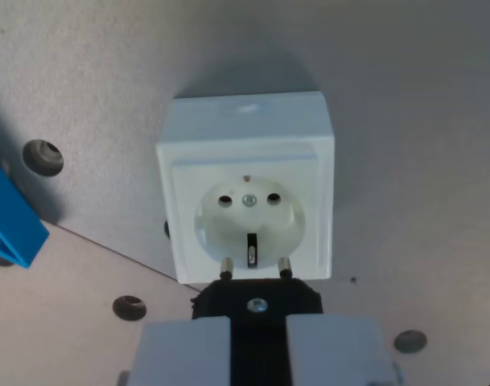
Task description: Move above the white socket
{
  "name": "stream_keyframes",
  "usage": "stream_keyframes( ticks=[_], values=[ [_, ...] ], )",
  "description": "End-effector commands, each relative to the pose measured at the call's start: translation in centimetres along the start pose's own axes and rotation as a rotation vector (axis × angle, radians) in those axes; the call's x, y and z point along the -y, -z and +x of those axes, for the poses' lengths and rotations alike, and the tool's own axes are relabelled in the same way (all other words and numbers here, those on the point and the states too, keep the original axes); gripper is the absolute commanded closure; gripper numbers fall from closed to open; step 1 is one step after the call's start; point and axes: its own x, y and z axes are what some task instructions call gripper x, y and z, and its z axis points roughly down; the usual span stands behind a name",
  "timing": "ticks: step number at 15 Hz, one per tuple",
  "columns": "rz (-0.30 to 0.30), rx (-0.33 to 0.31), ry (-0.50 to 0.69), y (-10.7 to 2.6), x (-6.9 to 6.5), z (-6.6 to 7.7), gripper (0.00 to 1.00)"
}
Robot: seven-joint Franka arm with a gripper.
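A: The white socket (246, 197) looks like smooth plastic with a faint gloss, its centre screw shiny metal.

B: The black plug (256, 299)?

A: Matt plastic, bright metal pins. The table (405, 96) is matt grey; the blue block (11, 217) at left is smooth plastic.
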Motion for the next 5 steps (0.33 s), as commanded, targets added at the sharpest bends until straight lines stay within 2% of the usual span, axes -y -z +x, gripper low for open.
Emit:
stream_keyframes(
  ticks=[1, 5],
  values=[
    [-0.088, -0.084, 0.064, -0.95, 0.35, -0.40, 1.00],
    [-0.091, -0.083, 0.050, -1.29, 0.44, -0.47, 1.00]
  ],
)
